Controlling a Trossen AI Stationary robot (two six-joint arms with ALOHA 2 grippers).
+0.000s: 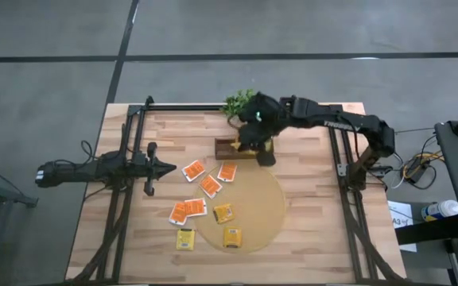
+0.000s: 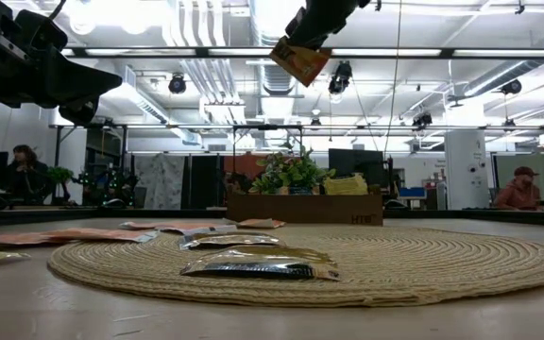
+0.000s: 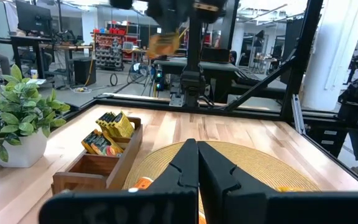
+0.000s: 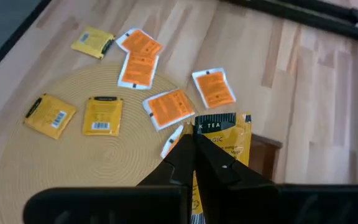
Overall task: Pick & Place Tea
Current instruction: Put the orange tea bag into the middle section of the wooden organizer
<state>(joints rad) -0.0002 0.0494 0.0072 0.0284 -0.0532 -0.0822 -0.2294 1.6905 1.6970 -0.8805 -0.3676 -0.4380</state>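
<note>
gripping a yellow tea packet (image 4: 227,142), right gripper (image 4: 194,163) above wooden box (image 1: 235,148)

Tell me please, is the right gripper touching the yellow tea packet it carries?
Touching. In the right wrist view the right gripper has its fingers shut on the yellow tea packet, pinching its edge.

Both arms are matte black, built of slim tubular links and blocky joints. The right arm's (image 1: 324,117) forearm carries white lettering. Each black two-finger gripper (image 3: 197,167) has tapering, wedge-shaped fingers (image 4: 185,163).
</note>
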